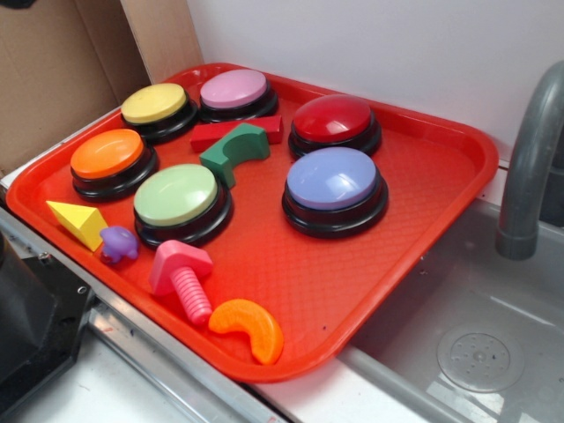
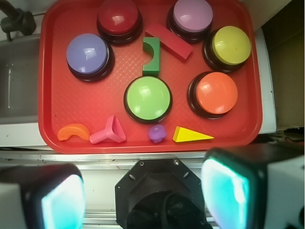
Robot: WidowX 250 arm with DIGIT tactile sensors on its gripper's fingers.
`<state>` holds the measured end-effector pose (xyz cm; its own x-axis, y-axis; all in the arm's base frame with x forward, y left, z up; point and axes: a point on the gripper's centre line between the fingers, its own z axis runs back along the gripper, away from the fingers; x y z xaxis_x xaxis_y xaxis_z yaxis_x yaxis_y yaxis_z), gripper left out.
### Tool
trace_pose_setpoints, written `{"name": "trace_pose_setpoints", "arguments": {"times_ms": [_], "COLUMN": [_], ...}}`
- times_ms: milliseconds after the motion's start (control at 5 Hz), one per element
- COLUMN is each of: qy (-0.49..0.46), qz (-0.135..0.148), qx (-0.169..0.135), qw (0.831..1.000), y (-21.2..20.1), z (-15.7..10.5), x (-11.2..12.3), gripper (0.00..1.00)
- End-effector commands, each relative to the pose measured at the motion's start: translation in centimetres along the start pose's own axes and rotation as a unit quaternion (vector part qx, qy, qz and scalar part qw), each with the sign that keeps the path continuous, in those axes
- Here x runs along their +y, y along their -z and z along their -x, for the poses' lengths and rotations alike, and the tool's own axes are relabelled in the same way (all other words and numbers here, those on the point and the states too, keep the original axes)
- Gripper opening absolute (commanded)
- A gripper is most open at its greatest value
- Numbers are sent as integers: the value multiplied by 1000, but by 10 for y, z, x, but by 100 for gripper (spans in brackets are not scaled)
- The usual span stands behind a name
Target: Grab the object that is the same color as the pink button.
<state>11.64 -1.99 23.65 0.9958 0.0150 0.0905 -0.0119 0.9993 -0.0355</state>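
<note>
Along the tray's [image 2: 50,86] near edge, your pink bolt [image 2: 108,132] lies between the orange crescent [image 2: 73,132] and the purple toy [image 2: 157,133], so with the gripper [image 2: 143,195] spread wide above, you risk snagging the crescent or rolling the ribbed shaft.

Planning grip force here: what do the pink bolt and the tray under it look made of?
The pink bolt looks like hard moulded plastic, matte, with chunky ribbed threads. The red tray also seems plastic, with a fine textured grid and a smooth, slightly glossy rim.
</note>
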Motion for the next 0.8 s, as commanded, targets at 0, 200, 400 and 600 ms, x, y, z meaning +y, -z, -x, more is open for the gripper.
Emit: {"name": "trace_pose_setpoints", "arguments": {"times_ms": [0,200,400,600], "qy": [0,-26,-48,-58], "qz": [0,11,21,59], "qx": [0,16,30,33], "qw": [1000,999,998,996], "y": [0,22,52,86], "z": [0,2,4,5], "x": [0,-4,-17,-26], "gripper": [100,100,100,100]}}
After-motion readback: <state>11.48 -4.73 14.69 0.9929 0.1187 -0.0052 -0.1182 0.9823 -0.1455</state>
